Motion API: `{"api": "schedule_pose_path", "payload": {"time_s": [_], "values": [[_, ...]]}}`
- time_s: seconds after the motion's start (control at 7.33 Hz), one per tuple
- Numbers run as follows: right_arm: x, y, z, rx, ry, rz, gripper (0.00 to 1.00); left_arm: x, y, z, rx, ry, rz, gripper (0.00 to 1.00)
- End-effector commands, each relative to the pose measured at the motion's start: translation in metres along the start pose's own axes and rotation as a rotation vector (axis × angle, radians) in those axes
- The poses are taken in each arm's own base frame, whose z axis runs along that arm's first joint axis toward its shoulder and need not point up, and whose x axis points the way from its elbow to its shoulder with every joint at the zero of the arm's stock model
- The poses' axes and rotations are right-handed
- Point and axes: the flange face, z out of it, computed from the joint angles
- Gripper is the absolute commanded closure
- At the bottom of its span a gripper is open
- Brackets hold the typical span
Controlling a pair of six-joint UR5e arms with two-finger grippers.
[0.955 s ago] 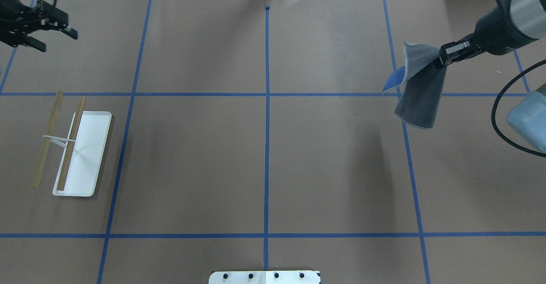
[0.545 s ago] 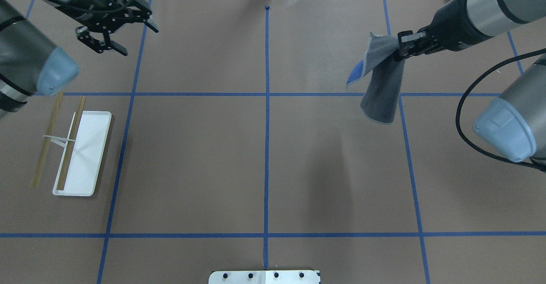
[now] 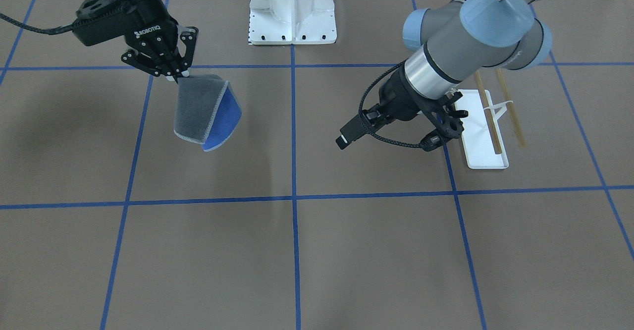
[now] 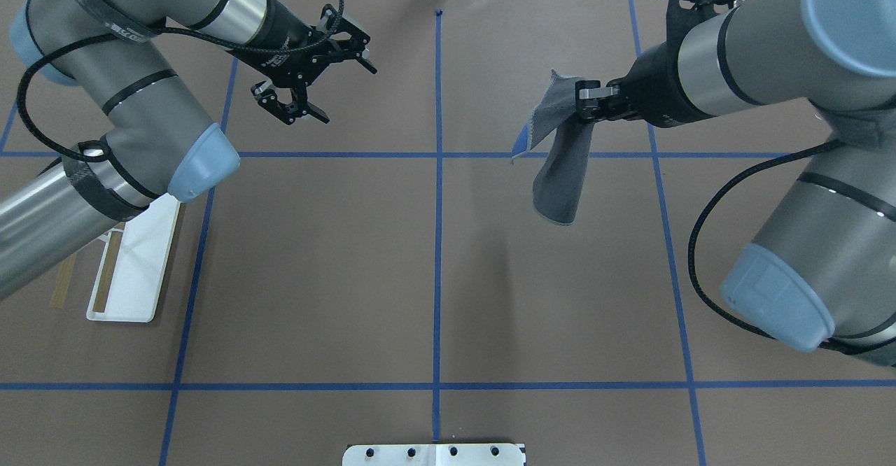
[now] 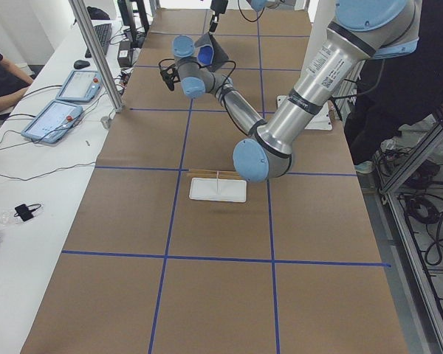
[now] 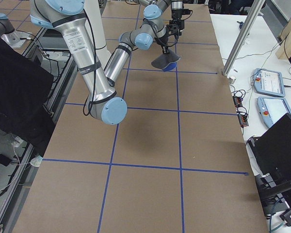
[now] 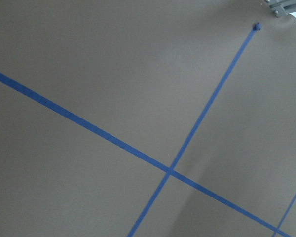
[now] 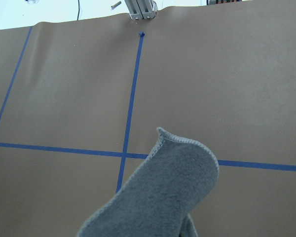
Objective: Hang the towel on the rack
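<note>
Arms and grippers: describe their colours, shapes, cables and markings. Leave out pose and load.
Left arm and right arm: grey tubes, light blue joint caps, silver wrist bands, each with a looping black cable. Left gripper and right gripper: black linked two-finger frames; white ROBOTIQ lettering shows on the right one.

table [image 4: 315,277] brown, blue-taped | on it: rack [image 4: 136,277], pedestal plate [image 4: 434,454]

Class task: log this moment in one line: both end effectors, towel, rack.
right end effector: shut on towel, hanging in air | left end effector: open, empty | rack: bare, on table
</note>
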Motion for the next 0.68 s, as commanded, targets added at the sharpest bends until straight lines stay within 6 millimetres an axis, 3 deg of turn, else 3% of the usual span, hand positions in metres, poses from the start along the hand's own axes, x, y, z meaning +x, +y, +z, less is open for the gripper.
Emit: {"api": "schedule_pose_path", "payload": {"time_s": [0.0,0.14,0.55], "values": [[-0.027,0.024,0.011,0.015,-0.011,-0.032,1.0,0.018,0.047,0.018,-0.062,0.038,0.026,0.02],[-0.036,0.031,0.014,0.007,-0.022,-0.044,1.0,0.035,0.071,0.025,-0.071,0.06,0.022,0.02],[-0.052,0.042,0.017,-0.005,-0.044,-0.063,1.0,0.061,0.093,0.023,-0.077,0.097,0.012,0.02]]}}
